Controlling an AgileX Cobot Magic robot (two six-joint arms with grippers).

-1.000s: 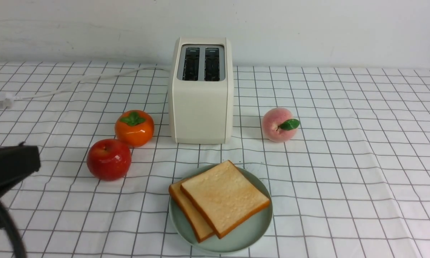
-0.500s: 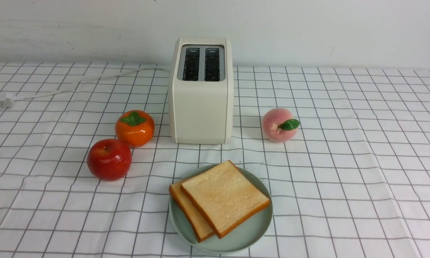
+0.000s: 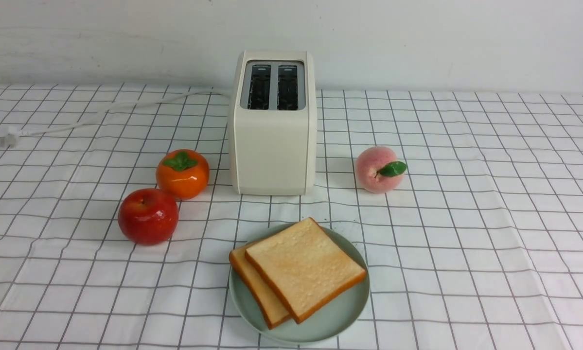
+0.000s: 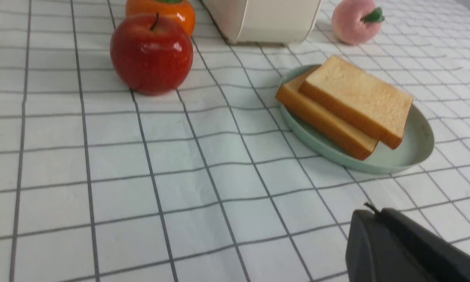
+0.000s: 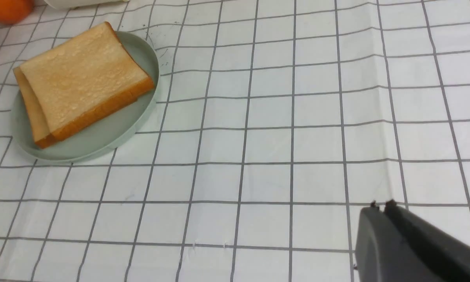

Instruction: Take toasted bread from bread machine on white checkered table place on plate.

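Note:
Two slices of toasted bread (image 3: pixel 303 265) lie stacked on the mint-green plate (image 3: pixel 337 318) at the table's front middle. The lower slice (image 3: pixel 255 287) sticks out to the left under the upper one. The cream-white bread machine (image 3: pixel 273 146) stands behind the plate with both slots empty. The toast also shows in the left wrist view (image 4: pixel 356 94) and the right wrist view (image 5: pixel 82 76). My left gripper (image 4: pixel 372 213) is shut and empty, low over the cloth. My right gripper (image 5: pixel 380 206) is shut and empty over the cloth. Neither arm shows in the front view.
A red apple (image 3: pixel 148 216) and an orange persimmon (image 3: pixel 182 173) sit left of the toaster. A pink peach (image 3: pixel 379 169) sits to its right. The toaster's white cord (image 3: pixel 101 113) runs to a plug (image 3: pixel 7 136) at the far left on the checkered cloth (image 3: pixel 490 218).
One second ago the left arm showed at the front view's left edge and a bit of the right arm at the right edge. Both have drawn back out of that view. The toast has not moved.

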